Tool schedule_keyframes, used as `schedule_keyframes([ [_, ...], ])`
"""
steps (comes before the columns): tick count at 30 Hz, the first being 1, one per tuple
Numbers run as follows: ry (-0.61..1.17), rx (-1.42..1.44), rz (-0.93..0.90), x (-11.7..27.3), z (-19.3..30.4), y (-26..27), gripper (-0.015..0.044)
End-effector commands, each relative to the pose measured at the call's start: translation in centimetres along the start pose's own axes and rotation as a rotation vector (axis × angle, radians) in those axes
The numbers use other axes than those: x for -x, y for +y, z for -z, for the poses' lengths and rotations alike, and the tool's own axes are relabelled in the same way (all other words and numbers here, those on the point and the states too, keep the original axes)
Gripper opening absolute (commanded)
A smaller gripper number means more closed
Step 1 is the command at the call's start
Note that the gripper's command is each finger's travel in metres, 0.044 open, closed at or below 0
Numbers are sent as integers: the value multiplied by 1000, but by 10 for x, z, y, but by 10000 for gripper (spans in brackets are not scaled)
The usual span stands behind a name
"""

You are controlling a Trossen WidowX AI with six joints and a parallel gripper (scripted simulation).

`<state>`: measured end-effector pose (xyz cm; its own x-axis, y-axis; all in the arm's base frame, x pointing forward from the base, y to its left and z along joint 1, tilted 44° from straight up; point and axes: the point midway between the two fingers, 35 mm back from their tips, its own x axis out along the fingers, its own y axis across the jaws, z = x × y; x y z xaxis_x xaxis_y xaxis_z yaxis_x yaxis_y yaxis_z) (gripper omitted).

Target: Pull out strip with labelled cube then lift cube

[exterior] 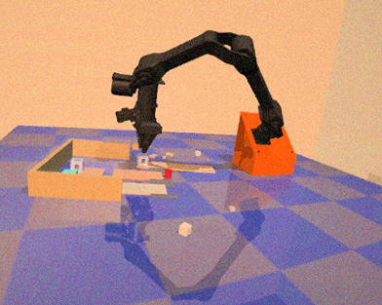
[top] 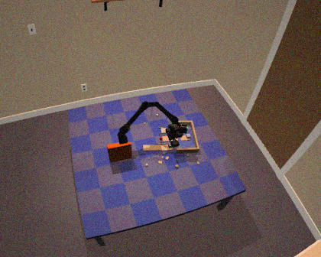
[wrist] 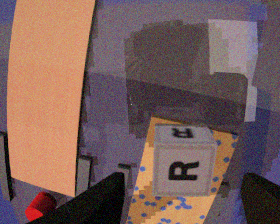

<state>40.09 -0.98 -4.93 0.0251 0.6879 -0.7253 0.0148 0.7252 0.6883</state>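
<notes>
The labelled cube (exterior: 143, 160) (wrist: 184, 170), white with a black R, sits at the far end of a tan, blue-dotted strip (top: 150, 148) (exterior: 192, 167) (wrist: 142, 197). This strip lies lengthwise from the open side of the wooden frame toward the arm's base. My gripper (top: 174, 144) (exterior: 144, 150) (wrist: 185, 183) is partly open and points down just above the cube. In the wrist view one finger shows on each side of the cube, not touching it. The top view has the cube hidden by the gripper. A salmon strip (exterior: 138, 174) (wrist: 50, 90) lies beside the dotted one.
The wooden frame (top: 195, 135) (exterior: 76, 187) has another white cube (exterior: 76, 164) and a teal piece inside. A red cylinder (top: 160, 138) (exterior: 168, 173) (wrist: 41, 206) stands at the salmon strip's near end. A pale strip (exterior: 144, 188) lies beyond. Small blocks (top: 176, 166) are scattered about.
</notes>
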Motion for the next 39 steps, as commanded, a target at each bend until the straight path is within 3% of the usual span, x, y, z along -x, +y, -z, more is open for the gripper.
schedule_keyframes([
  [1, 6, -11, -5, -10, 2, -2, 250],
  [25, 6, -11, -8, -40, 3, 0, 250],
  [29, 5, -3, -4, -38, 2, 1, 145],
  [36, 5, -3, -4, -38, 2, 1, 98],
  [39, 5, -3, -4, -37, 3, 1, 20],
])
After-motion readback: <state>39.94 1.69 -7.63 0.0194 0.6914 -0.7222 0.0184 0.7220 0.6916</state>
